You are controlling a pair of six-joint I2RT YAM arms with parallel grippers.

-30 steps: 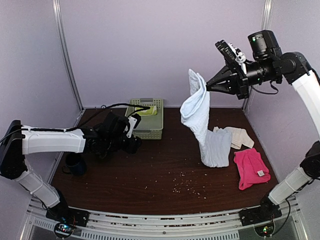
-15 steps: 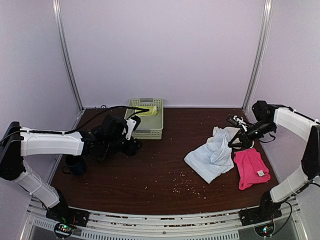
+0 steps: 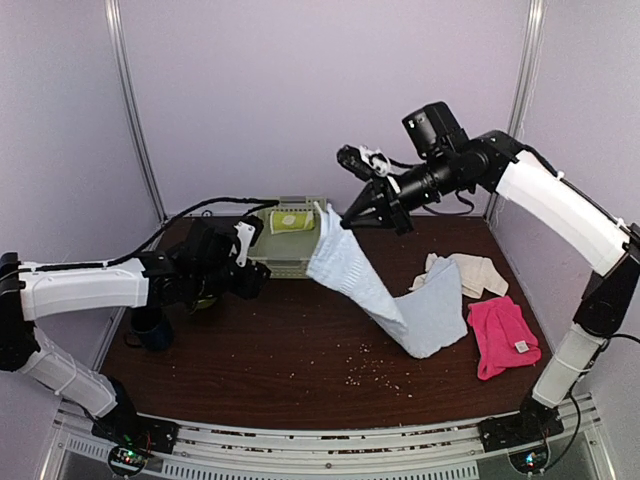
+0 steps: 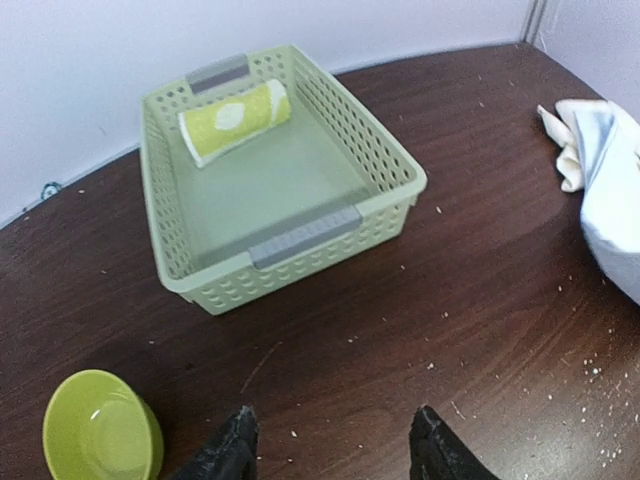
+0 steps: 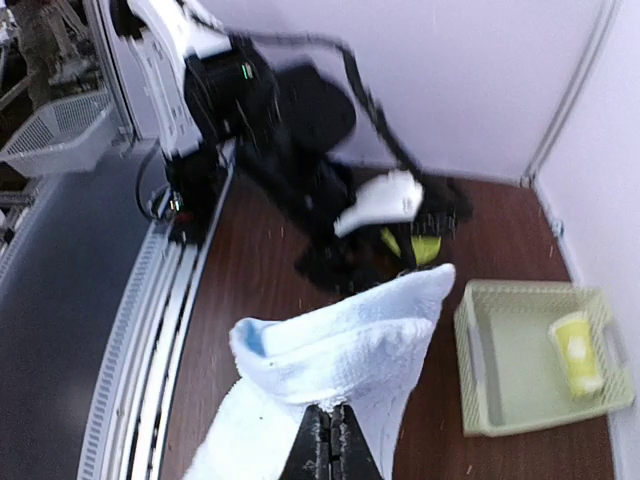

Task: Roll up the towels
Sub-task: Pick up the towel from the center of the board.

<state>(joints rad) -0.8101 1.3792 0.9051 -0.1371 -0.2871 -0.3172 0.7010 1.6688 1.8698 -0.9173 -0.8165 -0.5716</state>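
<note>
Above the table (image 3: 300, 345) the right pincer (image 3: 348, 222) pinches the light blue towel (image 3: 385, 300), slanting down rightward; left pincer (image 4: 328, 438) spread.

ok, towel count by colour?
lime towel: 1
blue towel: 1
cream towel: 1
pink towel: 1
Total: 4
</note>
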